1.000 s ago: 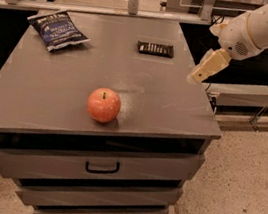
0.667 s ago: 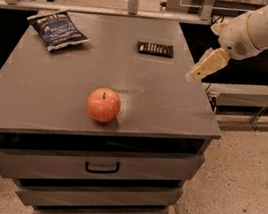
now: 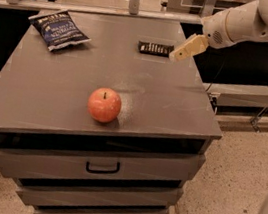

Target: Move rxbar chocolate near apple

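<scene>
Gripper (image 3: 178,54): held just right of the rxbar chocolate (image 3: 155,48); fully open.
Long axis: laid left-right.
Apple (image 3: 104,105): well apart, toward bench (image 3: 175,100) front.

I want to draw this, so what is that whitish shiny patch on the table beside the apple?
Camera view: it looks like light glancing off the grey table just right of the apple in the picture, not an object; the lighting elsewhere is dim and warm-toned. The gripper hovers near the table's far right, beside the rxbar chocolate.
</scene>
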Action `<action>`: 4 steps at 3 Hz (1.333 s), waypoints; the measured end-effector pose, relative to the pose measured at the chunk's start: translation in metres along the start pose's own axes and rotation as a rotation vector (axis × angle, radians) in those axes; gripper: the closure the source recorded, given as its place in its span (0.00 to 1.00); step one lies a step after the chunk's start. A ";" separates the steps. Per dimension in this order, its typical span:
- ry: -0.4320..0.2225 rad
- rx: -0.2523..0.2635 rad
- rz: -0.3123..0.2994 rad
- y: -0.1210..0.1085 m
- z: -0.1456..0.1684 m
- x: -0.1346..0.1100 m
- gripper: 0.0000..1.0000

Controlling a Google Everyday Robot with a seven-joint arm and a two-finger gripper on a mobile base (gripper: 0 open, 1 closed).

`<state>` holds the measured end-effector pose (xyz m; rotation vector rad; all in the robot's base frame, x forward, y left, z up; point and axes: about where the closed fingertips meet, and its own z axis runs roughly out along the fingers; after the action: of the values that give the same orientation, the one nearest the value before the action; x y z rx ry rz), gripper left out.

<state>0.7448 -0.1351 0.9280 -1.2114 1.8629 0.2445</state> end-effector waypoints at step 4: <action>0.001 -0.068 0.190 -0.033 0.126 0.021 0.18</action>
<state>0.8388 -0.0928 0.8461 -1.0793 1.9866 0.4146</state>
